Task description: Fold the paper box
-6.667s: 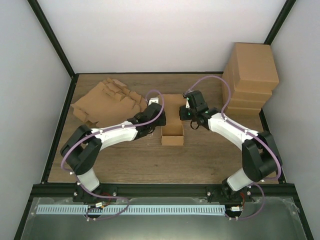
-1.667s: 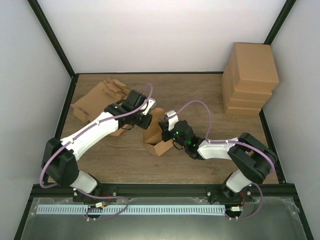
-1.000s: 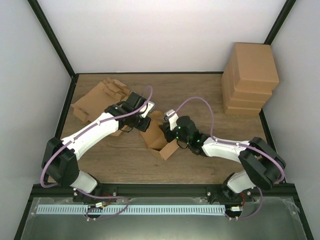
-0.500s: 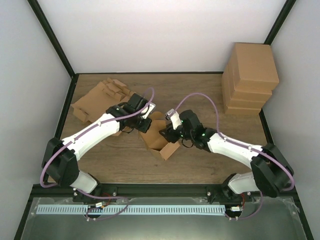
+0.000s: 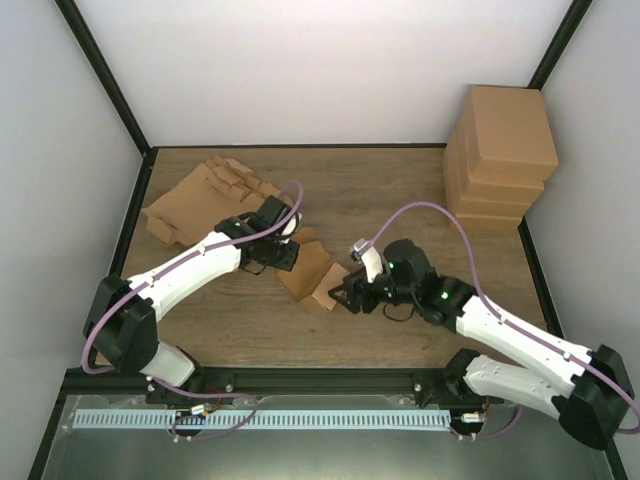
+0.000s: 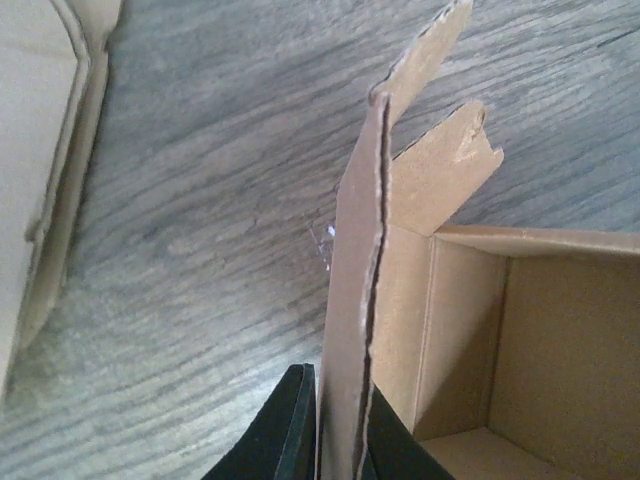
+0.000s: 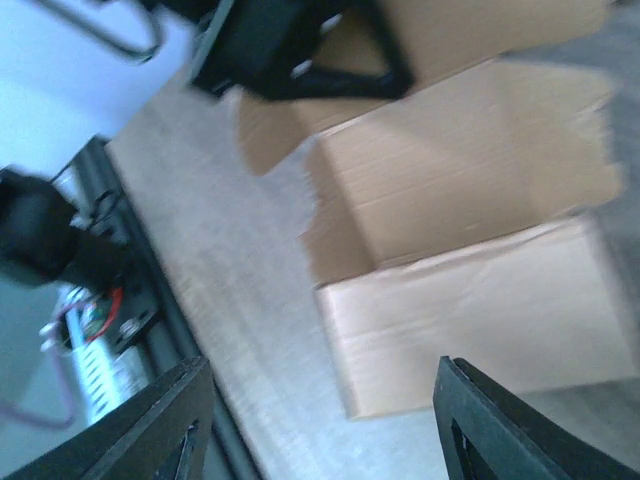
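Note:
The brown paper box (image 5: 312,272) lies open and skewed on the wooden table, left of centre. My left gripper (image 5: 287,252) is at its far left side, shut on an upright side wall (image 6: 355,300) of the box. That wall is pinched between the two black fingers (image 6: 295,430), and the box's open inside (image 6: 520,340) shows to the right. My right gripper (image 5: 343,295) stands open just off the box's near right end, with nothing between its fingers (image 7: 160,420). The box's outer wall (image 7: 470,300) lies ahead of it.
A pile of flat cardboard blanks (image 5: 205,200) lies at the back left, close behind my left arm. A stack of finished boxes (image 5: 505,155) stands at the back right corner. The black frame rail (image 5: 320,375) runs along the table's near edge.
My right gripper has opened and drawn back from the box toward the near side. The box has turned and settled lower on the table. My left gripper keeps its hold on the wall.

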Motion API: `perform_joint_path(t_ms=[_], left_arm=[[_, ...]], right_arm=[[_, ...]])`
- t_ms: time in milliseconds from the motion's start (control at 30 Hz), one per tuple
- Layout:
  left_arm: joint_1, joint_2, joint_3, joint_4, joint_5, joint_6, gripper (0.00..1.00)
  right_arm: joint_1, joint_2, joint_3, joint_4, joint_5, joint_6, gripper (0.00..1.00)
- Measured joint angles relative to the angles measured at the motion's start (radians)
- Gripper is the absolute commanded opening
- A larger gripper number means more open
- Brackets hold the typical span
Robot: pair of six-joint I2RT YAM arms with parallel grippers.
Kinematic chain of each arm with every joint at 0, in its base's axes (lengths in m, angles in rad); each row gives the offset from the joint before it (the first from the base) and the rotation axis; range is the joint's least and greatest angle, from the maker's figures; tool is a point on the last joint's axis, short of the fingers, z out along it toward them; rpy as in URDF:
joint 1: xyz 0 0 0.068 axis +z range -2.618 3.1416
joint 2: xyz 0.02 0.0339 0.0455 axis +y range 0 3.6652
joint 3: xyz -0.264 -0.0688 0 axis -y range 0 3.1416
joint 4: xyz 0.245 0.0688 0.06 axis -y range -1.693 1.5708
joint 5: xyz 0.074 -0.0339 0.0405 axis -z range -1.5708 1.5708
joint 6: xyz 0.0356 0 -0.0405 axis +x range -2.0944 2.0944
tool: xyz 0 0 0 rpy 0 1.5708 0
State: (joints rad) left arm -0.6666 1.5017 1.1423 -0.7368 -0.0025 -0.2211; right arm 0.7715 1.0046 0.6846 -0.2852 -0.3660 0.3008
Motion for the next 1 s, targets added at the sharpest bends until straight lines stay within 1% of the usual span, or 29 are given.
perform_joint_path(t_ms=[133, 267, 400, 600, 700, 833, 1000], left_arm=[[0.000, -0.022, -0.031, 0.002, 0.017, -0.072, 0.09], [0.000, -0.069, -0.039, 0.005, 0.045, -0.113, 0.10], [0.000, -0.091, -0.039, 0.011, 0.060, -0.127, 0.10], [0.000, -0.092, -0.039, 0.011, 0.069, -0.139, 0.10], [0.000, -0.092, -0.039, 0.011, 0.073, -0.139, 0.10], [0.000, -0.092, -0.039, 0.010, 0.077, -0.139, 0.10], [0.004, -0.095, -0.039, 0.011, 0.094, -0.139, 0.10]], right_arm=[[0.113, -0.102, -0.081, 0.013, -0.017, 0.010, 0.61], [0.216, -0.098, -0.107, 0.022, 0.007, -0.057, 0.61], [0.241, 0.002, -0.039, 0.015, 0.020, -0.196, 0.63], [0.246, 0.194, 0.159, -0.002, 0.041, -0.459, 0.63], [0.246, 0.290, 0.230, -0.012, 0.068, -0.556, 0.63], [0.270, 0.369, 0.248, -0.023, 0.131, -0.647, 0.63], [0.285, 0.389, 0.220, 0.004, 0.187, -0.710, 0.61]])
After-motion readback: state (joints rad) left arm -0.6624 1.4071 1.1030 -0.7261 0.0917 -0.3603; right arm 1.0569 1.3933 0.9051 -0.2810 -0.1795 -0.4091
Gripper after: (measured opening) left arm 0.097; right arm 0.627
